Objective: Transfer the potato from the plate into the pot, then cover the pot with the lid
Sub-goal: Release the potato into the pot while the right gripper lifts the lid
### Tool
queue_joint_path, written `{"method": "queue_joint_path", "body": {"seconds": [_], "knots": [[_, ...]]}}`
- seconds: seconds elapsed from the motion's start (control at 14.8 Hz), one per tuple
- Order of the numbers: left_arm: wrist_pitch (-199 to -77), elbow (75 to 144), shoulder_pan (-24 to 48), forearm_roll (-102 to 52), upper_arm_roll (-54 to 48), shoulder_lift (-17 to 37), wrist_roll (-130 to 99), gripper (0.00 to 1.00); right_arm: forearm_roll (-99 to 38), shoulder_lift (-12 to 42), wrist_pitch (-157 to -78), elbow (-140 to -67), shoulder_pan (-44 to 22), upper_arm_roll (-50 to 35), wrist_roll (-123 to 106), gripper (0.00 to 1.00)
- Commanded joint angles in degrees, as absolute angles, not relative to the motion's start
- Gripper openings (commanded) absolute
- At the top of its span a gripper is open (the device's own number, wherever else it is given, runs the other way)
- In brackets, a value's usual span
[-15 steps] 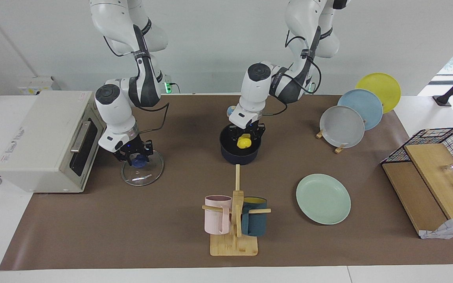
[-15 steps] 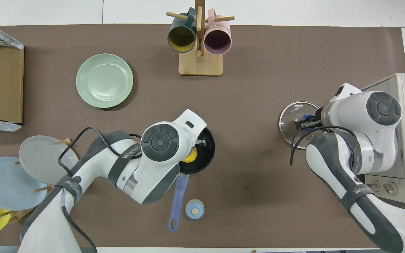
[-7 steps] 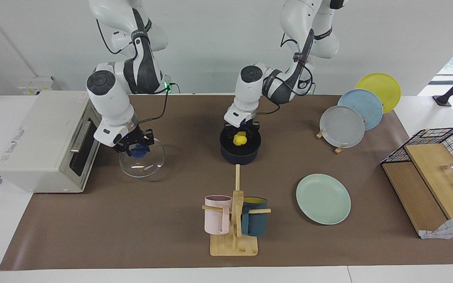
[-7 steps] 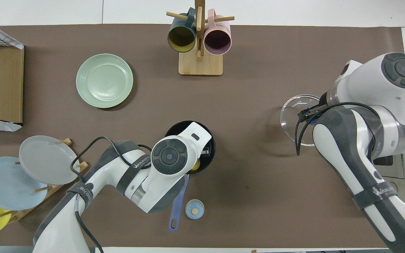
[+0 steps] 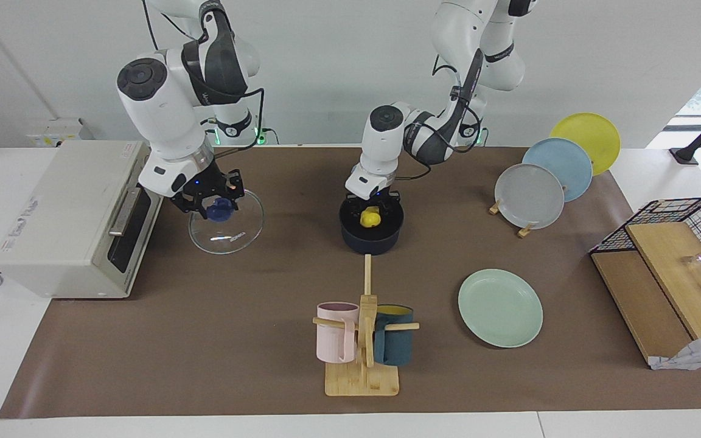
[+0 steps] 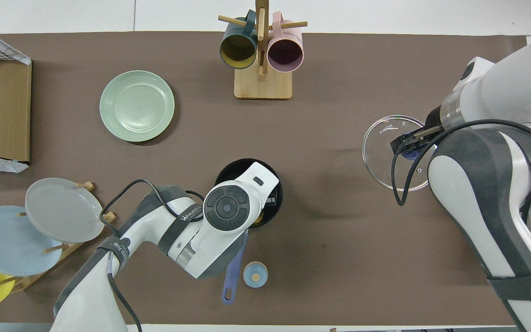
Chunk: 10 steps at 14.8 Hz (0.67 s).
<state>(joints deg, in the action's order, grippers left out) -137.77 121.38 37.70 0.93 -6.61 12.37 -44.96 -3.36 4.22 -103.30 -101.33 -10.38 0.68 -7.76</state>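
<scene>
Facing view: potato [image 5: 371,217] in pot [image 5: 372,234] under left hand [image 5: 374,198], lid [image 5: 226,222] in right hand [image 5: 215,205]

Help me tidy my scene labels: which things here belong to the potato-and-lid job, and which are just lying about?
Job:
- potato, in the pot
- lid, held up by its knob in the right pincer
- plate, bare
- left pincer, over the pot

Lying about:
- mug rack with two mugs
- upright plates in a rack
- toaster oven
- bell
- wire basket
</scene>
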Motion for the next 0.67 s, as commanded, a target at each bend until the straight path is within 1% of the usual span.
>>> {"method": "queue_joint_path", "body": {"seconds": [0.0, 0.07, 0.13, 0.27, 0.34, 0.54, 0.61], "knots": [[-138.96, 123.13, 39.20, 1.41, -5.89, 12.57, -45.71, 0.01, -3.87, 4.31, -104.15, -101.51, -11.95, 0.18, -5.19, 0.00], [-138.87, 123.13, 39.03, 1.41, -5.89, 12.57, -44.92, 0.54, -3.78, 4.39, -104.15, -101.51, -11.95, 0.18, -5.01, 0.00], [-138.69, 122.87, 39.02, 1.41, -5.80, 12.57, -44.74, 1.00, -3.78, 4.39, -104.06, -101.43, -11.95, 0.18, -5.01, 0.00], [-136.60, 121.65, 38.24, 1.41, -5.45, 11.70, -43.42, 1.00, -3.69, 4.31, -104.15, -101.51, -11.95, 0.18, -5.01, 0.00], [-132.14, 119.12, 36.49, 1.41, -5.54, 10.82, -42.90, 1.00, -3.60, 4.31, -104.15, -101.51, -11.95, 0.18, -4.92, 0.00], [-115.10, 107.61, 32.01, 0.71, -5.80, 8.88, -38.69, 1.00, -3.52, 4.31, -104.41, -101.51, -13.18, 0.18, -4.75, 0.00], [-110.96, 105.06, 29.90, 0.09, -5.89, 7.75, -37.11, 1.00, -3.43, 4.31, -104.59, -101.51, -13.79, 0.18, -3.96, 0.00]]}}
